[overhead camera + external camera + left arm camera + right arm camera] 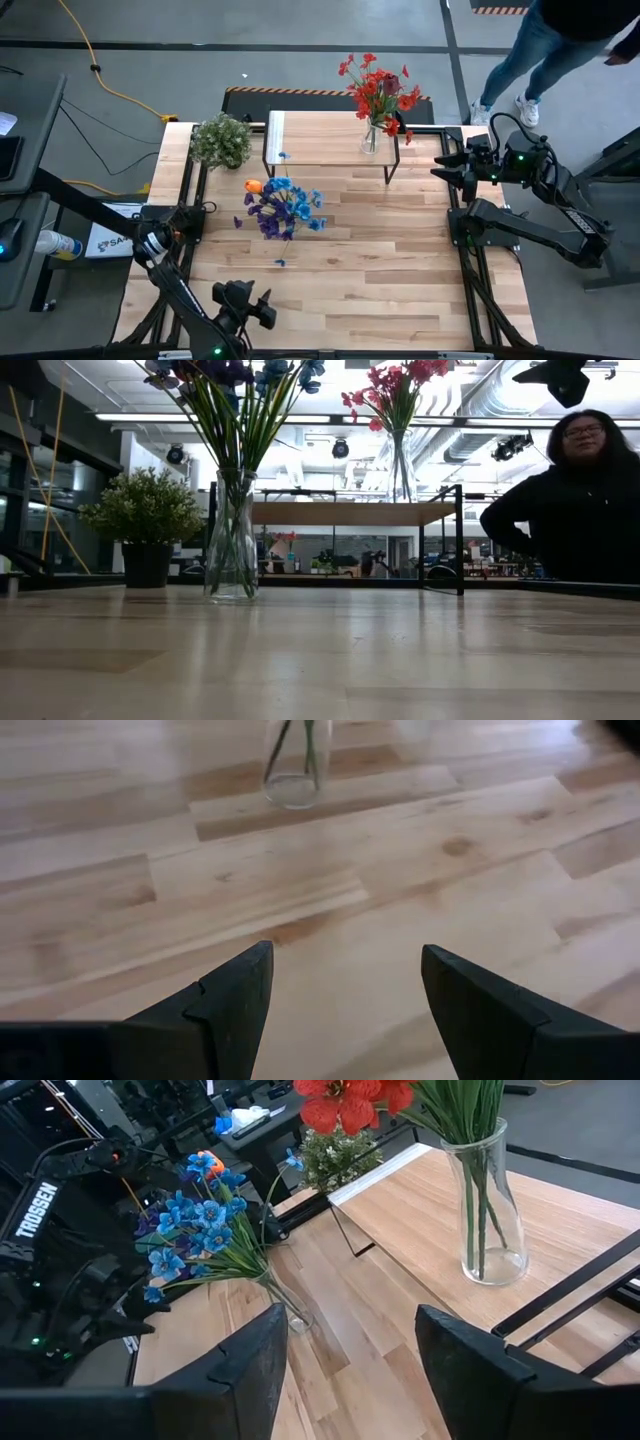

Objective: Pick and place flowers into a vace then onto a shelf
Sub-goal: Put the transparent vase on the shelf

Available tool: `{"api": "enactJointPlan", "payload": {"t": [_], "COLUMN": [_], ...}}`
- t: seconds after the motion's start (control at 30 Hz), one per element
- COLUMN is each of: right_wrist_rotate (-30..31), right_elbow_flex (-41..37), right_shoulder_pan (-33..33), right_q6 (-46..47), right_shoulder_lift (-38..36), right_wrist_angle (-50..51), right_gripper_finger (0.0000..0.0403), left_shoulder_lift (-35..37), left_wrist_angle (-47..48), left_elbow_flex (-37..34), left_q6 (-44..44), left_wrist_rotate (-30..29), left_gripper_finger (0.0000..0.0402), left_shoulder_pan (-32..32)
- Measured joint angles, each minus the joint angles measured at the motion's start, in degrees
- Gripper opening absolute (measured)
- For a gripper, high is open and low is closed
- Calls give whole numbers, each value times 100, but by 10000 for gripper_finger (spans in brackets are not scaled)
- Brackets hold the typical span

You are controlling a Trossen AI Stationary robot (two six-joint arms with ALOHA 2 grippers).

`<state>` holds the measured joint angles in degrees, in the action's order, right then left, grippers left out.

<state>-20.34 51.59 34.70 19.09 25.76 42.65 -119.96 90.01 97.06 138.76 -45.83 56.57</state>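
A clear vase point(232, 540) of blue, purple and orange flowers point(283, 208) stands on its base at mid-table. A second clear vase point(485, 1210) with red flowers point(378, 92) stands on the shelf point(320, 140) at the far side. My left gripper point(345, 955) is open near the table's near left edge point(262, 310). It slants down over bare wood, and the blue flowers' vase base point(297, 765) is well ahead of it. My right gripper point(350, 1320) is open and raised at the table's right side point(445, 165), facing both vases.
A bushy potted plant point(221, 140) sits at the far left, beside the shelf. A few blue blooms stick out from the bouquet on their stems. A person point(580, 500) stands beyond the far right corner. Bare wood stretches across the near half point(380, 290).
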Motion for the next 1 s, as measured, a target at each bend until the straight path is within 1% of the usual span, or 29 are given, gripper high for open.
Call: {"api": "enactJointPlan", "payload": {"t": [0.2, 0.4, 0.57, 0.87, 1.0], "right_wrist_rotate": [0, 0, 0, -2, -2], "right_elbow_flex": [0, 0, 0, 2, 2], "right_shoulder_pan": [0, 0, 0, 0, 2], "right_q6": [5, 15, 59, 144, 144], "right_shoulder_lift": [0, 0, 0, 0, 0], "right_wrist_angle": [0, 0, 0, 0, 0], "right_gripper_finger": [216, 216, 209, 209, 212], "left_shoulder_lift": [7, 7, 11, 68, 96], "left_wrist_angle": [-2, 1, 1, -22, -4], "left_elbow_flex": [-252, -493, -713, -864, -864], "left_q6": [64, -13, -31, -6, -28], "left_wrist_rotate": [5, -435, -593, -630, -772], "left_gripper_finger": [287, 287, 287, 287, 287], "left_shoulder_pan": [-87, -483, -728, -703, -744]}}
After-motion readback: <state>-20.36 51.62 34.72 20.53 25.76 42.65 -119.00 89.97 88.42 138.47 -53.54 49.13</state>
